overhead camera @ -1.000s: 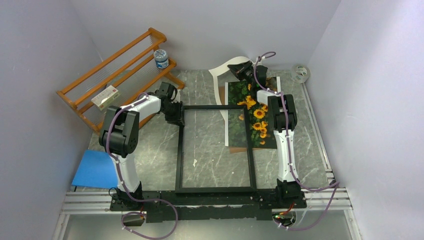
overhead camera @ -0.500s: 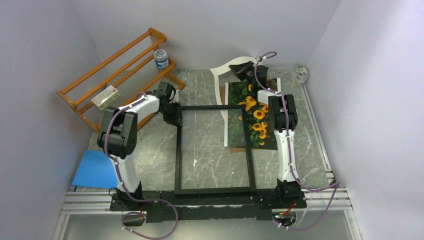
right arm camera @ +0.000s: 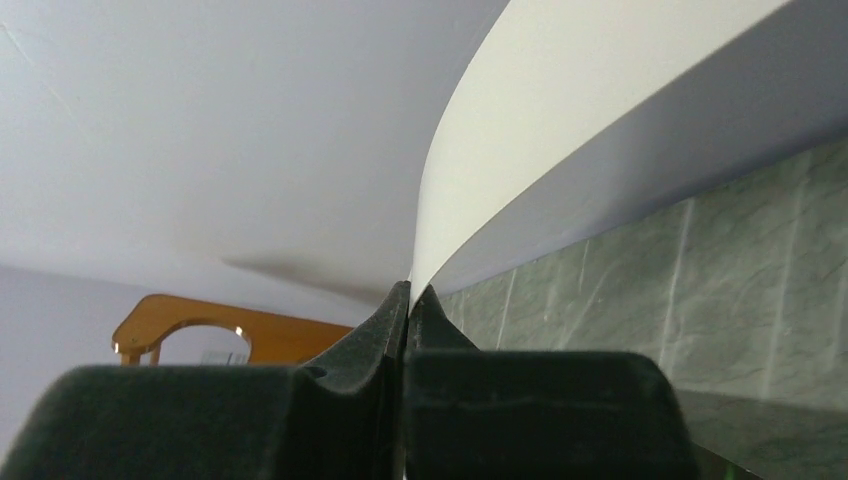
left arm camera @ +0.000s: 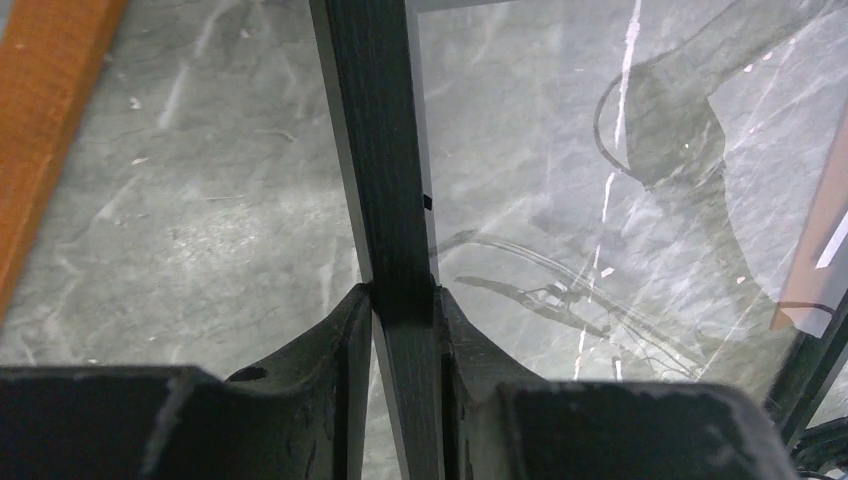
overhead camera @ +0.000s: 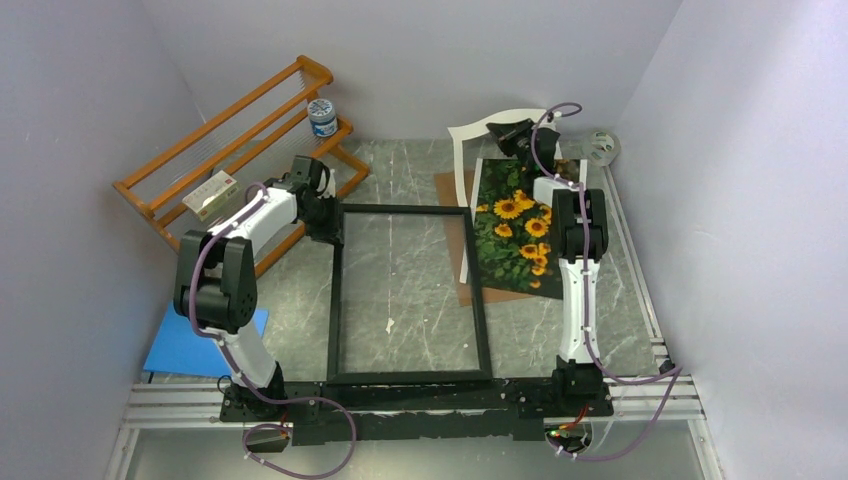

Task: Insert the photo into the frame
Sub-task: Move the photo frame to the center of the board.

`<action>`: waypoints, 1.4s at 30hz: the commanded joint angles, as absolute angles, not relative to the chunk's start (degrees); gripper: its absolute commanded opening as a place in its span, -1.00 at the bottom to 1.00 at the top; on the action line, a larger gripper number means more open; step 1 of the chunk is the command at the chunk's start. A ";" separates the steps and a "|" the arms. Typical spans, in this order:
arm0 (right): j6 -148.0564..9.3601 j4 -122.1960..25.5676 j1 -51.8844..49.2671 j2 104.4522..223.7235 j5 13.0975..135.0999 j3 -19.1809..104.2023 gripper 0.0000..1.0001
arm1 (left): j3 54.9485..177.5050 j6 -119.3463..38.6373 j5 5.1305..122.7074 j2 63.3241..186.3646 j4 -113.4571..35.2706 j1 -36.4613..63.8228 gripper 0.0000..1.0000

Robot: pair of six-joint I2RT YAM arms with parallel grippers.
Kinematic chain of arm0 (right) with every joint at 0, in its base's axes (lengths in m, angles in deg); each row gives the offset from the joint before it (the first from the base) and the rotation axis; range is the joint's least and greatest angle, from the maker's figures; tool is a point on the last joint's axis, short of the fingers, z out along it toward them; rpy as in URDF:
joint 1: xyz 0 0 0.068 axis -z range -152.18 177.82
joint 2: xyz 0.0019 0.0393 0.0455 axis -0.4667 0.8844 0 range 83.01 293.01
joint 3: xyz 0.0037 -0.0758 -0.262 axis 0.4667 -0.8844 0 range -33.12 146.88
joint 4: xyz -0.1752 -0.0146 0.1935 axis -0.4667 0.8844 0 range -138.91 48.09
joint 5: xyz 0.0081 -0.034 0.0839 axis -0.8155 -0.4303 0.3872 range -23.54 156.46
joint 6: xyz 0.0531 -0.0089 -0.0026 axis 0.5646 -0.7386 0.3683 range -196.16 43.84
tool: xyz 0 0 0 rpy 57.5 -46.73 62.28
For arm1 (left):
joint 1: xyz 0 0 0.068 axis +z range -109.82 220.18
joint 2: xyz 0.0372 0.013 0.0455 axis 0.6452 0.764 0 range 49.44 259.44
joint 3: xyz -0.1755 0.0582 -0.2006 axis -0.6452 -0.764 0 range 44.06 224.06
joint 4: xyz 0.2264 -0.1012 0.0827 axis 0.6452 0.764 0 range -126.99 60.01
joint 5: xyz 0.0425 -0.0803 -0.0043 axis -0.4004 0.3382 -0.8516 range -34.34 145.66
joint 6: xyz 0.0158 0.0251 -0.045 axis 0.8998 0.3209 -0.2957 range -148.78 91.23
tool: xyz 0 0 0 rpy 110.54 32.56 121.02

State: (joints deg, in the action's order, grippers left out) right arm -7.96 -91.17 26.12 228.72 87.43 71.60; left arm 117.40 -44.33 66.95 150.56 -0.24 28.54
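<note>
The black frame (overhead camera: 334,300) lies flat in the middle of the table, glass in it. My left gripper (overhead camera: 322,215) is shut on its far left corner; in the left wrist view the frame bar (left arm camera: 385,180) runs between the fingers (left arm camera: 330,340). The sunflower photo (overhead camera: 515,225) lies at the right, over a brown backing board (overhead camera: 450,185), a white mat with a cut-out window beside it, the mat's far edge raised. My right gripper (overhead camera: 500,135) is shut on the mat's raised edge; the right wrist view shows the white sheet (right arm camera: 520,110) pinched between the fingers (right arm camera: 375,325).
An orange wooden rack (overhead camera: 230,150) stands at the far left with a small jar (overhead camera: 321,116) and a flat box (overhead camera: 210,193) on it. A blue sheet (overhead camera: 190,340) lies at the near left. A tape roll (overhead camera: 602,147) sits at the far right by the wall.
The left gripper has dragged the frame to the left. The right gripper has pulled the mat and the photo to the right, off the frame, so the brown board now shows between them.
</note>
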 commanded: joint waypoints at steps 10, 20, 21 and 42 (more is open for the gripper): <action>-11.00 -93.51 27.64 221.04 84.80 70.53 -0.96 | 115.26 -42.96 68.34 145.49 -2.13 32.56 -0.93; -8.73 -96.80 29.80 217.05 86.41 66.73 -0.95 | 120.02 -42.21 70.97 153.73 -5.62 33.50 -0.86; -7.88 -97.45 29.84 216.40 86.67 66.23 -0.95 | 120.16 -42.02 71.48 154.42 -6.01 33.50 -0.84; 17.41 -111.13 29.45 208.10 93.54 55.66 -0.92 | 120.24 -43.78 61.85 153.24 -9.48 33.50 0.49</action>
